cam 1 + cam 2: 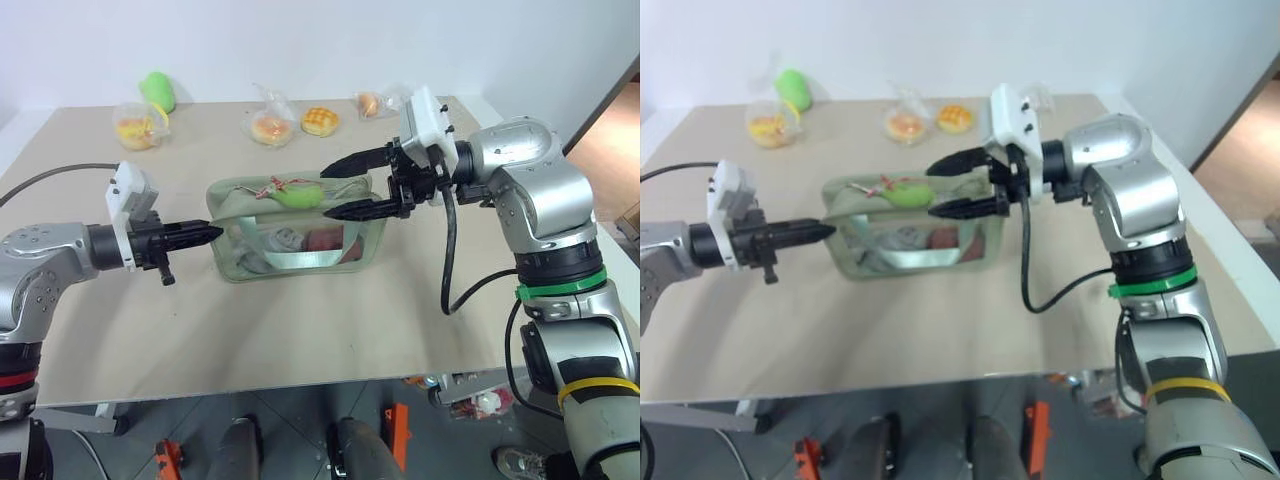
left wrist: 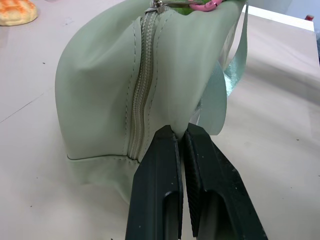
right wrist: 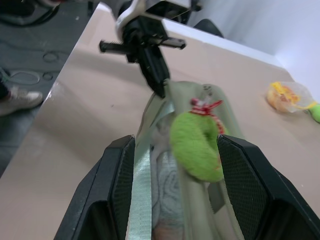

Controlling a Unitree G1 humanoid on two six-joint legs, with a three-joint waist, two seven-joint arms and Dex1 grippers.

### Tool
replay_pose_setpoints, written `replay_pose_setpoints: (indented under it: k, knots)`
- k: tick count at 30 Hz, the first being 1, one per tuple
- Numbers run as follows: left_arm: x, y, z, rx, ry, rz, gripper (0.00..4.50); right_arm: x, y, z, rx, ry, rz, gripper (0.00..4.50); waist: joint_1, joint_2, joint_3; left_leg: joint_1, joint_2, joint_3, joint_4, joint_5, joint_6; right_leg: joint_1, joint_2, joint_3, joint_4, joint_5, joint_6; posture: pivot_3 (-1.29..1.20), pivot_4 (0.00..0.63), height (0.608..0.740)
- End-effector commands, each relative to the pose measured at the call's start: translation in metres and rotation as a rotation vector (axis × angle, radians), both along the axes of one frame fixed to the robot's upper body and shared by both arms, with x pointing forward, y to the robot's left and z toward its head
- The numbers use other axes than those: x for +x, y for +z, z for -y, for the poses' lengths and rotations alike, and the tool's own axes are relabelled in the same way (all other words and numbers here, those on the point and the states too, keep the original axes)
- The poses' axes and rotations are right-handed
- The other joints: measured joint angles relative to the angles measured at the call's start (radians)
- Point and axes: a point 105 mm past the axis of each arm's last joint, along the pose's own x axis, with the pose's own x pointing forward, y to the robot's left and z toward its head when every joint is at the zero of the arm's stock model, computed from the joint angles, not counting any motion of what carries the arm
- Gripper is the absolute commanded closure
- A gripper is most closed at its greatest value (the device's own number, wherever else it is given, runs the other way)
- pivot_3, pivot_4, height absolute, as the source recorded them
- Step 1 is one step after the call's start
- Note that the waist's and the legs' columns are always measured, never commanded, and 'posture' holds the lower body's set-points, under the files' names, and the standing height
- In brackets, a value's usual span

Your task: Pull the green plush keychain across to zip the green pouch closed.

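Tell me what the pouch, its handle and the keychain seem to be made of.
Pouch: probably smooth matte coated fabric or faux leather; stitched seams, soft folds. Its side looks like clear plastic, since the contents show through.
Handle: likely woven webbing with a slight sheen; a thin flat strap.
Keychain: fuzzy plush, apparently; a soft napped surface.

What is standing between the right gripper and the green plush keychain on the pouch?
Nothing visible. The right gripper is open, its fingers on either side of the green plush keychain, which lies on top of the green pouch. The left gripper pinches the pouch's left end.
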Motion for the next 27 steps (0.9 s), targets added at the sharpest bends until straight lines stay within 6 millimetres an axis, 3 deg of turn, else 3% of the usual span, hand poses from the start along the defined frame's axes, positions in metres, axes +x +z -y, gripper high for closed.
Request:
replay_pose_setpoints:
  k: [1, 27]
  knots:
    - [-0.004, 0.009, 0.000, -0.010, -0.005, 0.036, 4.50, -0.004, 0.007, -0.002, -0.031, 0.026, 0.090, 1.83, 0.000, 0.000, 0.000, 0.000, 0.000, 0.000, 0.000, 0.000, 0.000, 0.000, 0.000, 0.000, 0.000, 0.000, 0.000, 0.00, 0.150, 0.740]
    - [-0.004, 0.009, 0.003, -0.028, 0.000, 0.045, 4.50, 0.018, 0.004, -0.022, -0.047, 0.016, 0.133, 1.83, 0.000, 0.000, 0.000, 0.000, 0.000, 0.000, 0.000, 0.000, 0.000, 0.000, 0.000, 0.000, 0.000, 0.000, 0.000, 0.00, 0.150, 0.740]
